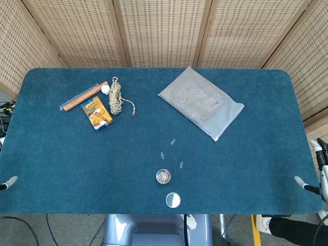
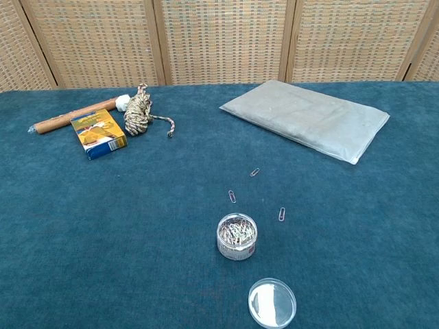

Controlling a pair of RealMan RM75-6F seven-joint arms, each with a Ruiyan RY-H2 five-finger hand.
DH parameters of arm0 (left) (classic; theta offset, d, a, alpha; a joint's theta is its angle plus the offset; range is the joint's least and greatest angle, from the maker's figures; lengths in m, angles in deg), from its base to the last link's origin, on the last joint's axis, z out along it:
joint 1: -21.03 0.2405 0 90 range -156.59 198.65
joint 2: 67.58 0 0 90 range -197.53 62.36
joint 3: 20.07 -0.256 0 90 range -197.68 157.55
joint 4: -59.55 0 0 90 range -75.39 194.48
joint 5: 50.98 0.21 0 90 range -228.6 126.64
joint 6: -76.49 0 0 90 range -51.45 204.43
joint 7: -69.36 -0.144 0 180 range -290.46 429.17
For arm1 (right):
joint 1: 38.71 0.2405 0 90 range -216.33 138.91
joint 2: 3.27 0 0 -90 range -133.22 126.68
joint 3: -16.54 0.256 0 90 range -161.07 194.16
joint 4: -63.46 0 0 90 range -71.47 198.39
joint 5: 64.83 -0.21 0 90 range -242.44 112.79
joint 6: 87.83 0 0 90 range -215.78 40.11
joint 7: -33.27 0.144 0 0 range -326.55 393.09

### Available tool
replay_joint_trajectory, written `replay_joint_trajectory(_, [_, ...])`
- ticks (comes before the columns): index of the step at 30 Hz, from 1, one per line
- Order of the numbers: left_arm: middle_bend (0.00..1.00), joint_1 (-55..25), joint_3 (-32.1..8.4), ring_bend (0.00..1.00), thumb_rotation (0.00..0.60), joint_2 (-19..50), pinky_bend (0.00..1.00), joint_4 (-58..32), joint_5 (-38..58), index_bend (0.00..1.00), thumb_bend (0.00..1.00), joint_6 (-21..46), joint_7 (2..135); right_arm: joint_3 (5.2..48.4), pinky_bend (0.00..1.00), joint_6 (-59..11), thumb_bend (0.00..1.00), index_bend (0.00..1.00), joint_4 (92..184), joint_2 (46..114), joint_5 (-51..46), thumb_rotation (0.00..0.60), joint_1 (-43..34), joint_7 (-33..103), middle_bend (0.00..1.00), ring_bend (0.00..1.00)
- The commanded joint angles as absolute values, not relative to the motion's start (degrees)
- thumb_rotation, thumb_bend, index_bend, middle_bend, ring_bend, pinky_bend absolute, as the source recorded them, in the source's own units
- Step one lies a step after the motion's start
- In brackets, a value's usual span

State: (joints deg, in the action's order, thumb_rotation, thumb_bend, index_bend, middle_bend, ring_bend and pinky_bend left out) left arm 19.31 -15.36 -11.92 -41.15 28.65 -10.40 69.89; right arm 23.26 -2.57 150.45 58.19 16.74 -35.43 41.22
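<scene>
A small clear tub of paper clips (image 1: 163,176) (image 2: 236,237) stands open near the table's front middle. Its round lid (image 1: 173,199) (image 2: 272,301) lies just in front of it. Three loose paper clips (image 1: 172,142) (image 2: 254,172) lie scattered behind the tub. My right hand (image 1: 319,159) shows only at the far right edge of the head view, off the table, fingers apart and holding nothing. Of my left hand (image 1: 8,182), one grey fingertip pokes in at the far left edge. Both hands are far from every object, and the chest view shows neither.
A flat grey plastic bag (image 1: 201,102) (image 2: 305,118) lies at the back right. At the back left are a wooden rod (image 1: 84,96) (image 2: 75,116), a coil of twine (image 1: 117,97) (image 2: 138,114) and a small orange-and-blue box (image 1: 96,113) (image 2: 99,133). Woven screens stand behind the blue table (image 1: 246,169).
</scene>
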Motion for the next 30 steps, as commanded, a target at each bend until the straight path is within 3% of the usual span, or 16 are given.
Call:
replay_joint_trajectory(1, [0.00,19.2,-15.3,0.00,0.600,-11.9,0.00,-41.0,28.4,0.00,0.07,-10.1,69.8,23.0,0.00,-3.1,0.00,0.00,150.6,58.3,16.8,0.600,-35.2,40.5,0.00,0.00])
replay_joint_trajectory(10, [0.00,18.3,-15.1,0.00,0.600,-11.8,0.00,-41.2,27.9,0.00,0.07,-8.7,69.2,22.8,0.00,-9.3,0.00,0.00,153.2,57.8,19.2,0.600,-30.5,36.6,0.00,0.00])
replay_joint_trajectory(16, [0.00,17.3,-14.3,0.00,0.600,-11.5,0.00,-41.3,26.0,0.00,0.07,-7.2,68.1,24.8,0.00,-25.0,0.00,0.24,158.3,56.1,24.6,0.600,-16.8,35.9,0.00,0.00])
replay_joint_trajectory(22, [0.00,16.6,-13.6,0.00,0.600,-11.0,0.00,-41.2,23.9,0.00,0.07,-6.2,66.9,26.3,0.00,-39.1,0.05,0.36,157.0,61.5,25.5,0.600,-4.5,35.3,0.00,0.00])
replay_joint_trajectory(30, [0.00,16.0,-13.3,0.00,0.600,-10.5,0.00,-40.0,21.6,0.00,0.07,-4.5,66.7,26.7,0.00,-46.6,0.17,0.42,148.5,73.6,23.6,0.600,4.7,32.0,0.00,0.00])
